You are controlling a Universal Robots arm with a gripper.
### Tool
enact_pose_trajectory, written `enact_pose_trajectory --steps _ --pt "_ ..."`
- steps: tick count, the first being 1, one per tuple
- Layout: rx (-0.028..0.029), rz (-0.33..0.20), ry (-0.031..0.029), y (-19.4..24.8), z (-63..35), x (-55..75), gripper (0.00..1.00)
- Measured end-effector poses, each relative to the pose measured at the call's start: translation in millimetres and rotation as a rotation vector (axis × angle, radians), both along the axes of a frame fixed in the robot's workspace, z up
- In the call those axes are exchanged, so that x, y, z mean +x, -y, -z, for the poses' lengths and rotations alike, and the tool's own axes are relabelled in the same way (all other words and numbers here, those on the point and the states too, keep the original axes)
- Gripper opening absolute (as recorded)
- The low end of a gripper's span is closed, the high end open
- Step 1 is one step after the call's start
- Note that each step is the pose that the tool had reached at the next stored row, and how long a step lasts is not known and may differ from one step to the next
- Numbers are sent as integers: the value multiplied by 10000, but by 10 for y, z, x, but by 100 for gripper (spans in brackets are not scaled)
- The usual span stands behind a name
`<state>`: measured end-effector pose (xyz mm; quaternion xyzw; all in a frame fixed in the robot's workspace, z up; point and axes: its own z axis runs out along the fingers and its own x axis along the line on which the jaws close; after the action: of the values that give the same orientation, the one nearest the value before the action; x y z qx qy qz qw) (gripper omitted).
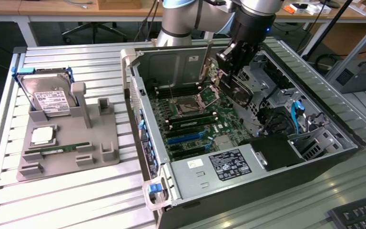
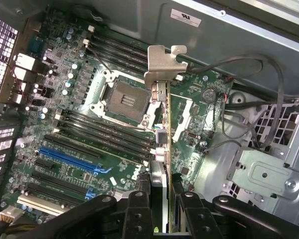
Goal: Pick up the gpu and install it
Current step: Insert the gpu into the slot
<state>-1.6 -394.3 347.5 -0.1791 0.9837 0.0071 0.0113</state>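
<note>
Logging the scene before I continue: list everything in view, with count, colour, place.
gpu: one, dark with silver bracket, over the motherboard
computer case: one, grey, open, mid-table
motherboard: one, green, inside the case
hard drive: one, silver, upright in the holder, exterior view's left
holder: one, grey, beside the case
RAM stick: one, green, lying on the holder
CPU: one, silver, on the holder
keyboard: one, black, exterior view's lower right
table: one, silver slats, under everything
gripper: one, black, shut on the gpu
</note>
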Motion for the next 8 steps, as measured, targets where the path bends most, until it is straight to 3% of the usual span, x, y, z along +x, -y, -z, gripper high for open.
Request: enact_pose_trajectory --steps 8 --pt "0 -300 0 0 0 0 27"
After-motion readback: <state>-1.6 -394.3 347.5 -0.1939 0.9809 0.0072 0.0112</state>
